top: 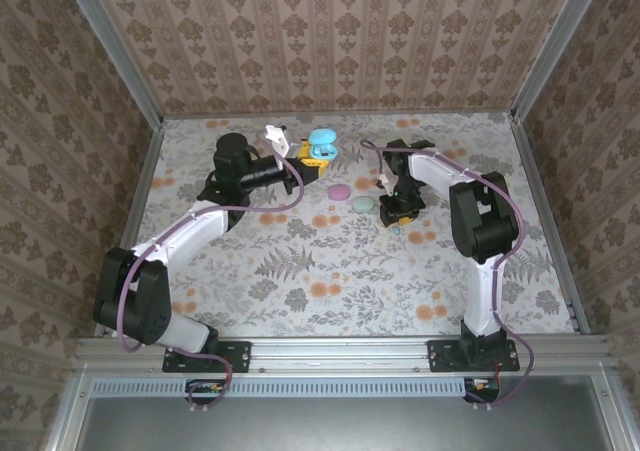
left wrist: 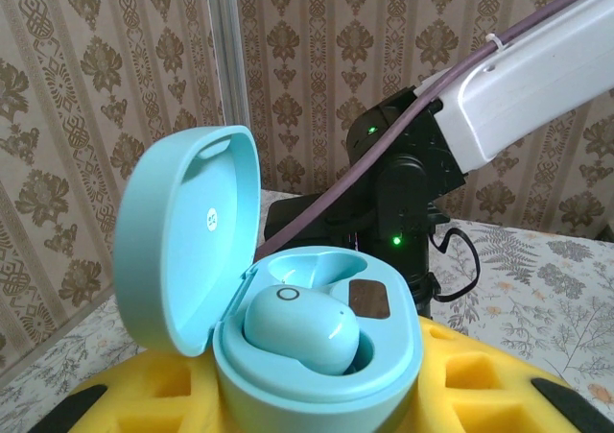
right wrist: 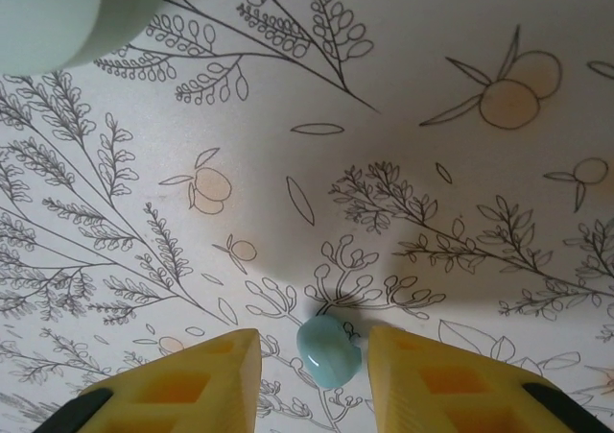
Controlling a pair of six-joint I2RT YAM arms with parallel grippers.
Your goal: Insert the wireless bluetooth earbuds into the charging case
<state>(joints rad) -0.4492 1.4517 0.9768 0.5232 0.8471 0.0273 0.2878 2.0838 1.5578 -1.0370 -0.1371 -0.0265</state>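
The left gripper pinches the open case, one earbud inside. The right gripper stands spread around another earbud.

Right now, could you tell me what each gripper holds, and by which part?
Left gripper: the open charging case, clamped by its lower shell. Right gripper: nothing; its open jaws straddle a loose earbud on the table.

The charging case and earbud are smooth, glossy plastic, the finger pads matt rubbery plastic, the table cover matt.
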